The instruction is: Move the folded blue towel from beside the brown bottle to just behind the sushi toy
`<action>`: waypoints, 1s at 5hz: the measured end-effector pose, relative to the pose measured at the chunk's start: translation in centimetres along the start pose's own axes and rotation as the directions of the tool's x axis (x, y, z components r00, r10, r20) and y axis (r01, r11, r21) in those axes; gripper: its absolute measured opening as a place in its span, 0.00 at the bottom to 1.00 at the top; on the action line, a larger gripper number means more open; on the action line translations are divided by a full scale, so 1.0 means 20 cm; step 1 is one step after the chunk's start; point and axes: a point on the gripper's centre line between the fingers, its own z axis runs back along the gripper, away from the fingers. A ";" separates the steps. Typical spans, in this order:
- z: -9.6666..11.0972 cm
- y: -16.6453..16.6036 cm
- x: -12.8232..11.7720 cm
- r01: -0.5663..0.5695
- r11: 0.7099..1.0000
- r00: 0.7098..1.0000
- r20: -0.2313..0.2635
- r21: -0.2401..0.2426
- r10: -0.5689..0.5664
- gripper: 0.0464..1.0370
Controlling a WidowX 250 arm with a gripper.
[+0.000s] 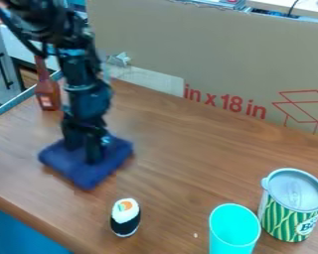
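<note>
The black gripper (83,152) hangs down at the left of the table, its two fingers apart over a folded dark blue cloth (89,173). Its fingertips are at the cloth's upper surface; whether they press into it I cannot tell. A sushi-like toy (125,217), white on top and black below, is in front of the cloth and a little to the right. Behind the gripper, to the left, a reddish-brown bottle (47,93) stands upright.
A turquoise cup (234,229) stands at the front right, beside a green-patterned can with a grey lid (293,204). A large cardboard panel (221,54) rises along the back of the wooden table (182,163). The table's front edge runs along the lower left.
</note>
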 end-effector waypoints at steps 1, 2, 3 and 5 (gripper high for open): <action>-0.03 -0.22 0.08 0.023 0.999 0.999 -0.026 -0.023 -0.024 0.96; -0.03 -0.28 0.11 -0.034 0.999 0.999 -0.025 -0.008 0.034 0.96; -0.02 -0.24 0.10 -0.081 0.996 0.997 -0.017 0.020 0.082 0.96; 0.23 -0.09 -0.06 -0.186 0.983 0.977 0.107 -0.003 0.185 0.96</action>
